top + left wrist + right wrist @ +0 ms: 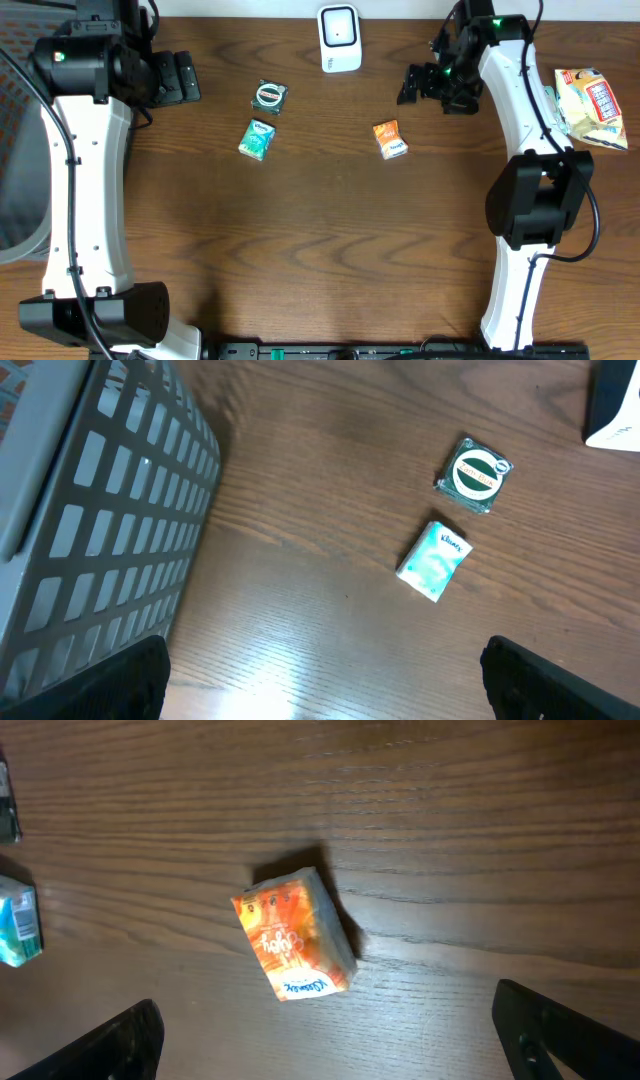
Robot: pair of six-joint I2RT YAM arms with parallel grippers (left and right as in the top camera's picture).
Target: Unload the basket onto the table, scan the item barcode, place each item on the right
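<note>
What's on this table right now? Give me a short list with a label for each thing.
Scanner: white, far edge, middle
Orange pack: flat on table, unheld
Teal pack: left of centre
Round green packet: just beyond teal pack
Snack bag: right edge
Basket: grey, left side
Left gripper: open, empty
Right gripper: open, empty

The teal tissue pack (433,560) reads "Kleenex" near its 1 o'clock corner. The orange pack (295,946) seems to bear the same logo at its 6 o'clock end. Its other print is illegible.

Even indoor light; soft glare on the table (262,656); wrist views slightly blurred
</note>
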